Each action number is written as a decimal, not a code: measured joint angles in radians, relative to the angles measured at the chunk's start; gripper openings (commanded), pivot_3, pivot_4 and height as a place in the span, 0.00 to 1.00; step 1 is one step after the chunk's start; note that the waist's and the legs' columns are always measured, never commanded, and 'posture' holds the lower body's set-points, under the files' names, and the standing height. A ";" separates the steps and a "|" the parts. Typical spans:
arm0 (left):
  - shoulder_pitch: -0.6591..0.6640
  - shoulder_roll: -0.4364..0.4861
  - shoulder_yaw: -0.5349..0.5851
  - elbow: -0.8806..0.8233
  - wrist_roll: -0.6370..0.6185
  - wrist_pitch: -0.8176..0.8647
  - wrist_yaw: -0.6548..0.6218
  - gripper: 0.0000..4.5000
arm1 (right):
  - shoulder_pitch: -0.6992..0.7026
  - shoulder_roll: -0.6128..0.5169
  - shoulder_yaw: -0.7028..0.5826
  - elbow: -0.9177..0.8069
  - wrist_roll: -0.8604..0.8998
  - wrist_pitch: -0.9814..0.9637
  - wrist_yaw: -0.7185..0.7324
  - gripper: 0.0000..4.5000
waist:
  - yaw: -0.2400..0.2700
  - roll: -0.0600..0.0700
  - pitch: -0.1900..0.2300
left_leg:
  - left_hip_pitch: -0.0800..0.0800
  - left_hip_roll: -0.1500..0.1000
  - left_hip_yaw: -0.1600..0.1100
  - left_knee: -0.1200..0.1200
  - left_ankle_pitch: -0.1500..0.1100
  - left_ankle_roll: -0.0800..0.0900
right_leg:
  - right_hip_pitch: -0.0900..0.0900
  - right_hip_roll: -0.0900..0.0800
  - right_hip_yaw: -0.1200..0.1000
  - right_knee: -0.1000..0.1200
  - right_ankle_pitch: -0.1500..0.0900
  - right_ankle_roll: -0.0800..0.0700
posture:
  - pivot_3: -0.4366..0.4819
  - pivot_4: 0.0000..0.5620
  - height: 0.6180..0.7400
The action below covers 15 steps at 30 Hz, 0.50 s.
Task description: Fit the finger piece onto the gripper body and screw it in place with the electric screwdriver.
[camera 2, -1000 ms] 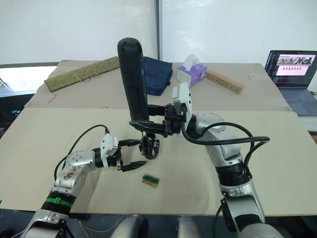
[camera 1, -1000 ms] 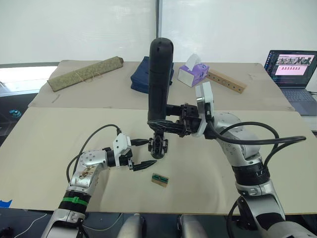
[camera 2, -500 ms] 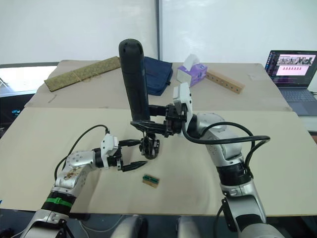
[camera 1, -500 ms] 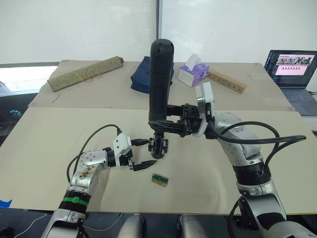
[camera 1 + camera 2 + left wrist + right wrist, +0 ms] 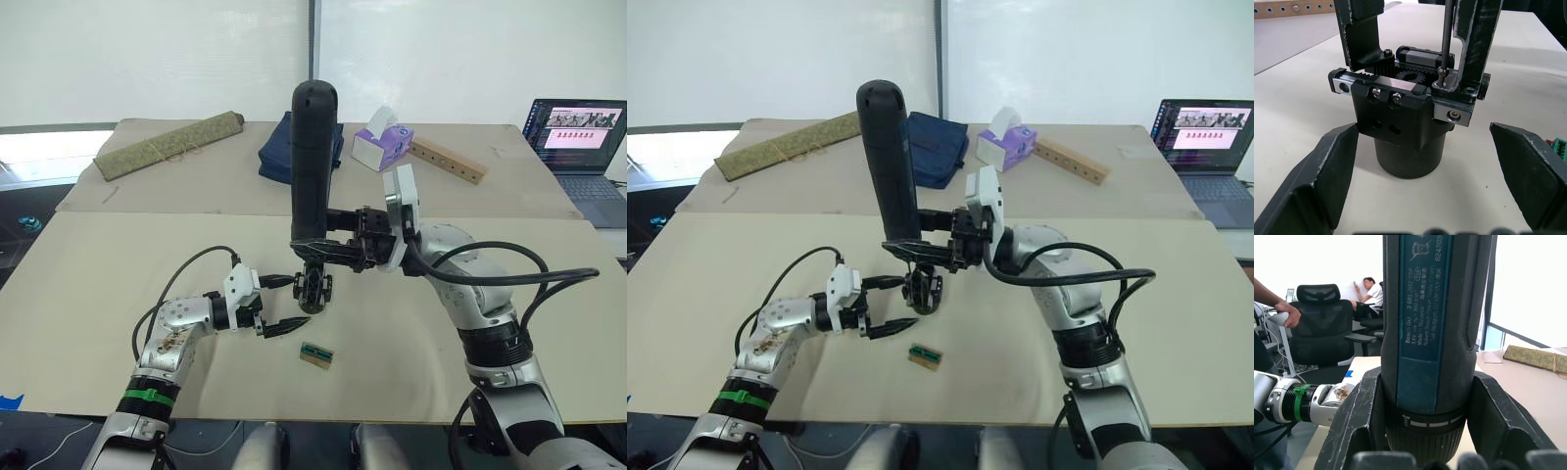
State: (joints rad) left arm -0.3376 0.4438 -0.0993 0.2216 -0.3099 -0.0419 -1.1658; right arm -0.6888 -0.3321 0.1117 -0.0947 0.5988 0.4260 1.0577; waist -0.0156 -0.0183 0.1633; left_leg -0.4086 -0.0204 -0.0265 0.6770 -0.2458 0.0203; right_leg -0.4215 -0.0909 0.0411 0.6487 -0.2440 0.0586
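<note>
So I had the right hand (image 5: 315, 244) clamped around the low end of the electric screwdriver (image 5: 313, 162), standing it nearly upright with the bit (image 5: 1445, 41) sitting on a screw on top of the gripper body (image 5: 1406, 115). That body stood on the counter (image 5: 88, 264), between the spread fingers of my left hand (image 5: 284, 304), not gripped. Driver looked top-heavy and smooth, so a low grip made sense. The body seemed rigid but light and tippy; I'd have pinched its round base. Finger piece (image 5: 1362, 29) looked already seated.

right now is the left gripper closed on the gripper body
No, the left gripper is open, its fingers apart on either side of the gripper body.
</note>
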 measured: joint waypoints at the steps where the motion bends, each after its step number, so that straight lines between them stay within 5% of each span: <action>1: 0.000 -0.001 -0.002 0.005 0.003 0.000 0.001 1.00 | 0.000 0.000 0.001 0.000 -0.001 0.000 -0.001 0.42 | 0.000 0.000 0.000 | 0.000 0.000 0.000 0.000 0.000 0.000 | 0.000 0.000 0.000 0.000 0.000 0.000 | 0.48 0.27 1.00; 15: -0.041 -0.025 -0.033 0.084 0.039 0.000 0.018 1.00 | 0.000 0.006 0.003 0.000 -0.017 0.000 -0.012 0.42 | 0.000 0.000 0.000 | 0.000 0.000 0.000 0.000 0.000 0.000 | 0.000 0.000 0.000 0.000 0.000 0.000 | 0.48 0.27 1.00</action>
State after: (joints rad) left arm -0.3782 0.4185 -0.1328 0.3052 -0.2706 -0.0417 -1.1474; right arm -0.6888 -0.3259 0.1149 -0.0947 0.5822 0.4259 1.0453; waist -0.0155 -0.0183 0.1633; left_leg -0.4086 -0.0207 -0.0265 0.6773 -0.2457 0.0203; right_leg -0.4215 -0.0909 0.0411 0.6488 -0.2440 0.0586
